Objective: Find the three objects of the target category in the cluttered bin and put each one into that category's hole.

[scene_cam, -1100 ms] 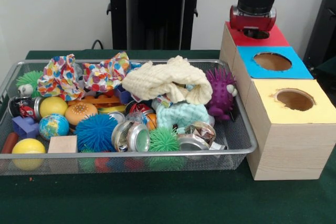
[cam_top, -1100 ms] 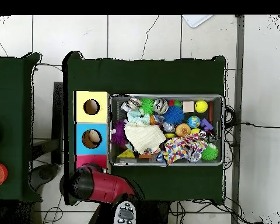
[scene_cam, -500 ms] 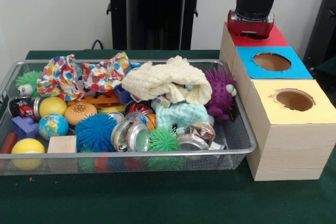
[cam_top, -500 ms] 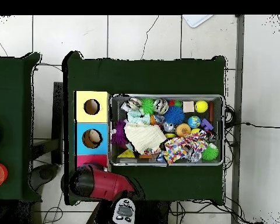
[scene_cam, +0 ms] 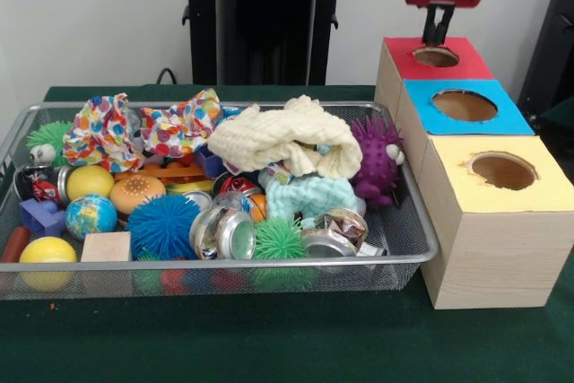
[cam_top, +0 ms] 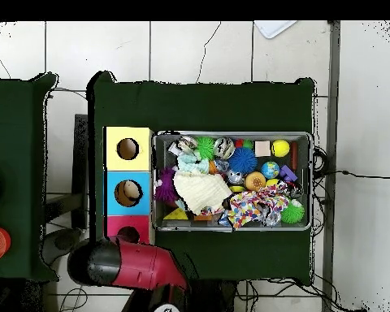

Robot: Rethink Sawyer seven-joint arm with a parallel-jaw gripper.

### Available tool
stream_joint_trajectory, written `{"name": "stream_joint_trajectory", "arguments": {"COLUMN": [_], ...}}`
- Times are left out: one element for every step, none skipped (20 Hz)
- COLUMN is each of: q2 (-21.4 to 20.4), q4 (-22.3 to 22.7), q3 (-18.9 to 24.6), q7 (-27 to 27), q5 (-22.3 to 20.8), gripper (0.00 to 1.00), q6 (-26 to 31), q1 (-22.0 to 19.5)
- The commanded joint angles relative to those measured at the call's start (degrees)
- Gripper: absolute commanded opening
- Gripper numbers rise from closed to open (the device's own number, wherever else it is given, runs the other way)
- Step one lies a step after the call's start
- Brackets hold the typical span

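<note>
The gripper (scene_cam: pixel 438 31) is held just above the hole (scene_cam: pixel 436 56) in the red box (scene_cam: pixel 466 64), at the end of the row of boxes beside the wire bin (scene_cam: pixel 408 248). Its fingers (scene_cam: pixel 438 24) are seen close together with nothing between them, so the tool is judged clenched and empty. The blue box (scene_cam: pixel 511 118) is placed next to the red box, and the yellow box (scene_cam: pixel 538 195) follows it; each has a round hole in its top. The bin is filled with clutter. A cream cloth (scene_cam: pixel 278 139) lies on top near the boxes, with a purple spiky toy (scene_cam: pixel 377 159) against the bin wall beside them. A blue spiky ball (scene_cam: pixel 163 224), a green spiky ball (scene_cam: pixel 279 239) and crushed cans (scene_cam: pixel 224 232) are found along the bin's front wall. In the overhead view the red arm (cam_top: pixel 137 264) is seen beside the red box (cam_top: pixel 117 223).
</note>
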Motion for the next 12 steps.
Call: {"name": "stream_joint_trajectory", "arguments": {"q2": [-8.91, -9.33, -9.44, -9.35, -9.26, -9.38, -9.46, -9.64, -9.69, -9.73, -9.37, -9.19], "q4": [-2.34, -2.15, -2.30, -2.08, -1.86, -1.28, -0.70, -0.46, -0.64, -0.80, -1.64, -1.81], "q3": [-3.30, -3.30, -3.34, -3.32, -3.30, -2.47, -1.65, -0.55, 0.39, 1.35, 2.48, 4.10], "q7": [7.69, 7.29, 6.23, 4.76, 3.29, 0.89, -1.02, -3.20, -5.60, -7.34, -9.41, -11.13], "q5": [-4.19, -4.37, -5.03, -5.91, -6.78, -7.75, -8.78, -9.97, -11.55, -12.92, -14.56, -16.05], "gripper": [0.00, 0.00, 0.00, 0.00, 0.00, 0.00, 0.00, 0.00, 0.00, 0.00, 0.00, 0.00], "q6": [9.82, 9.55, 8.97, 6.71, 4.46, 1.76, -0.58, -2.06, -2.57, -3.39, -3.11, -4.07], "q1": [-0.82, -1.26, -2.03, -3.41, -4.79, -7.22, -9.59, -12.14, -14.67, -17.10, -19.44, -22.12]}}
